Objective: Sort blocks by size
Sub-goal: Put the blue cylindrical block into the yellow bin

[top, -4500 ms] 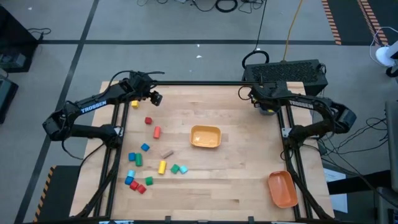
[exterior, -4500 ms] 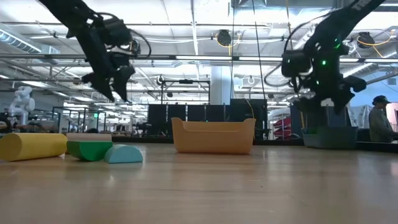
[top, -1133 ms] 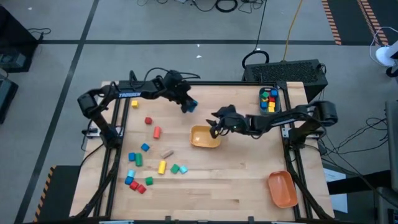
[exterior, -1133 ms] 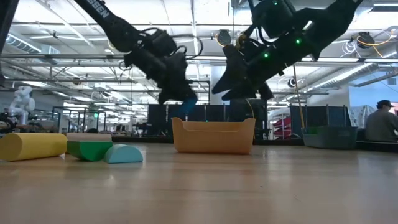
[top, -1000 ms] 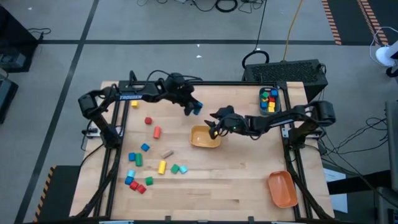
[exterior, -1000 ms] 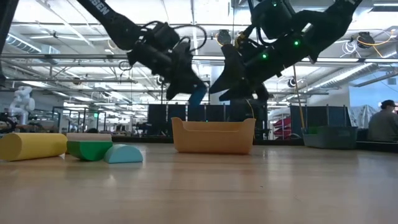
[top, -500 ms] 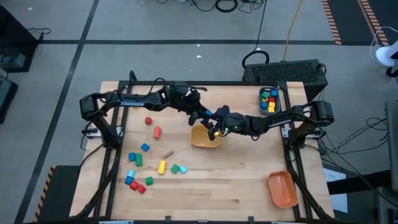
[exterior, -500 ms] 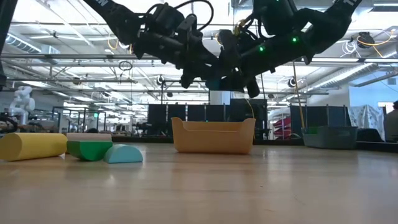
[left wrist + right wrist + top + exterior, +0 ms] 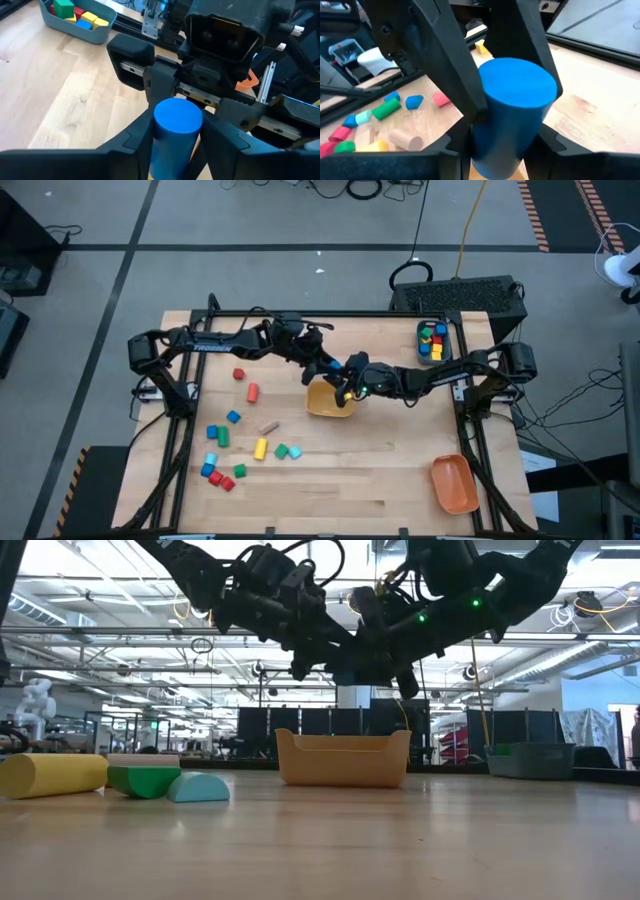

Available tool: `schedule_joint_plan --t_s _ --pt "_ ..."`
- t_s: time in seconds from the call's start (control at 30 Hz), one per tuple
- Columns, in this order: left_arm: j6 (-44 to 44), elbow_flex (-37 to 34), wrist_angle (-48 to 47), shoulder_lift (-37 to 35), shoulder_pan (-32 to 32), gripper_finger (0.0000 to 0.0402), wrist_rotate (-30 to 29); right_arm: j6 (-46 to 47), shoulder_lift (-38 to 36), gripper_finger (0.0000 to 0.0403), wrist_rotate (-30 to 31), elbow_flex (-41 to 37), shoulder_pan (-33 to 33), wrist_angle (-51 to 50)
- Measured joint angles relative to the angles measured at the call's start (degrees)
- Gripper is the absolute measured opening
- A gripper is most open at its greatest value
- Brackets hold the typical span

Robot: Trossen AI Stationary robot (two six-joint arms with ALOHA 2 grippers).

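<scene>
A blue cylinder block hangs above the yellow bin in the middle of the table. My left gripper reaches it from the left and my right gripper from the right. The right one is shut on it and the left one is opening, the two meeting nose to nose. In the right wrist view the same cylinder fills the middle. Loose blocks lie on the table's near left part. My left gripper is opening around the cylinder's round wall, its two fingers one on each side, coming slanting down from the table's left. The cylinder stands roughly upright with its flat top showing, lifted clear above the bin. My right gripper pinches the same cylinder by its round wall between its two fingers, coming slanting down from the table's right, opposite the left gripper. The left gripper's fingers stand on either side of the block just beyond mine.
A teal bin with several blocks stands at the far right, also seen in the left wrist view. An orange bin sits at the near right corner. A red block and a yellow one lie farther left.
My left gripper has carried the blue cylinder toward the table's right and a little nearer, to a spot over the yellow bin beside my right gripper. My right gripper, open a second ago, has shut on the cylinder. The block has stayed clear of the bin.
</scene>
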Motion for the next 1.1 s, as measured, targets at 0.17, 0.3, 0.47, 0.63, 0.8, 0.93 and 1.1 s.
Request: schedule_joint_plan --t_s 0.17,0.3,0.47,0.63,0.8,0.93,1.1 --pt "-0.19 -0.05 -2.40 -0.56 0.23 0.0191 1.64 -2.41 -0.02 0.0113 -0.01 0.00 0.88 -1.71" --pt "0.09 -0.07 -4.59 -3.89 1.52 0.0196 3.81 -3.48 -0.02 0.0113 -2.57 0.00 2.26 -5.50" --pt "5.18 -0.07 -15.14 -10.51 2.89 0.0198 3.43 -4.71 -0.02 0.0113 -3.12 0.00 4.51 -8.55" --pt "12.26 -0.51 -30.72 -16.58 1.83 0.0199 -9.07 -4.54 0.15 0.0113 -2.08 0.00 6.01 -11.00" --pt "11.44 -4.24 -35.96 -21.31 -0.02 0.0200 -14.28 -3.94 3.63 0.0117 -1.15 0.02 6.48 -10.92" --pt "9.40 -7.46 -36.59 -24.09 -1.60 0.0200 -16.01 -2.79 6.41 0.0125 -0.77 0.02 6.29 -10.67" --pt "8.31 -9.84 -37.67 -25.72 -3.56 0.0200 -17.83 -2.01 6.97 0.0139 0.59 0.02 6.26 -10.11"
